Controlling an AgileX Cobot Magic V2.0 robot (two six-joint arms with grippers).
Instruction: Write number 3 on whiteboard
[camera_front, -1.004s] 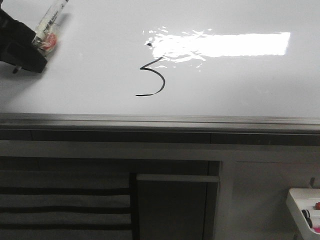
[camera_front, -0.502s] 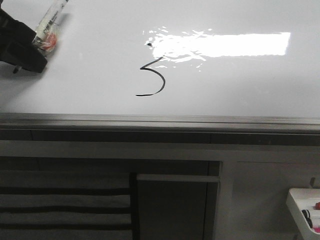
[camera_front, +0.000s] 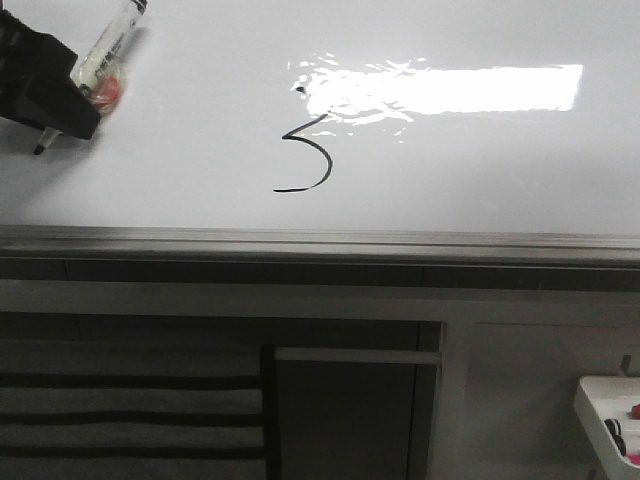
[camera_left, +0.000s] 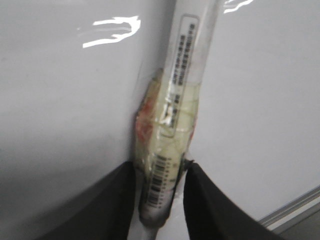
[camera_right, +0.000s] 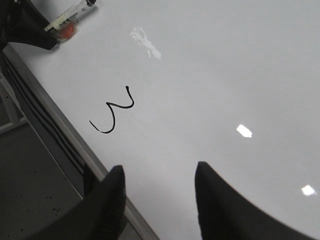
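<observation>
Number 3 (camera_front: 305, 153) sits mid whiteboard (camera_front: 480, 170), just below glare patch. Left claw (camera_left: 161, 175) clamps taped marker (camera_front: 108, 48) at board's 10 o'clock corner, well apart from stroke; stroke lies toward 4 o'clock from it. Marker's long axis runs 1-to-7 o'clock in front view. Right claw (camera_right: 157, 192) wide, empty, over board near rail. Left arm alone carries pen.
</observation>
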